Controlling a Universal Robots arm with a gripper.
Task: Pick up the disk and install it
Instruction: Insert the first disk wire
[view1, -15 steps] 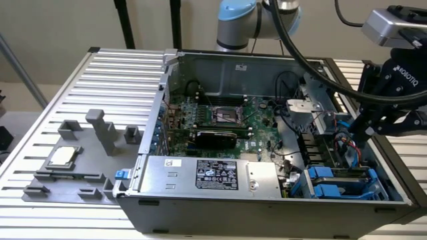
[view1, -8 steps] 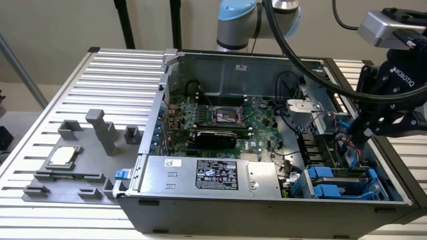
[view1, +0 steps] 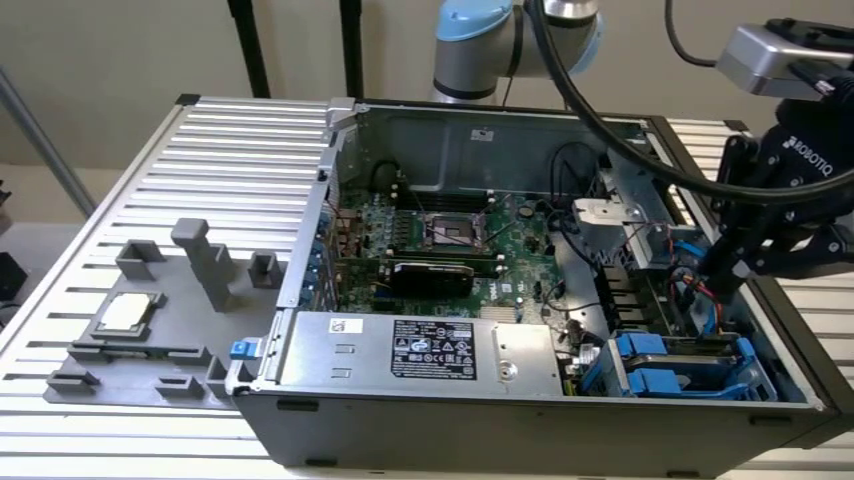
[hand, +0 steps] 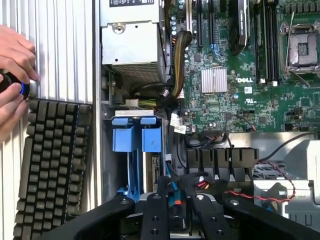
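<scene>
Looks like a robotics lab or test bench: an opened desktop computer case (view1: 534, 300) is sitting on a slatted aluminium surface (view1: 227, 170), grey fixtures (view1: 160, 320) are lying beside it, and a keyboard (hand: 50, 165) is resting nearby.

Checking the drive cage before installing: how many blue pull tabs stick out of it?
2, side by side at the cage's end: one nearer the keyboard, the other nearer the motherboard. More may be hidden deeper.
</scene>
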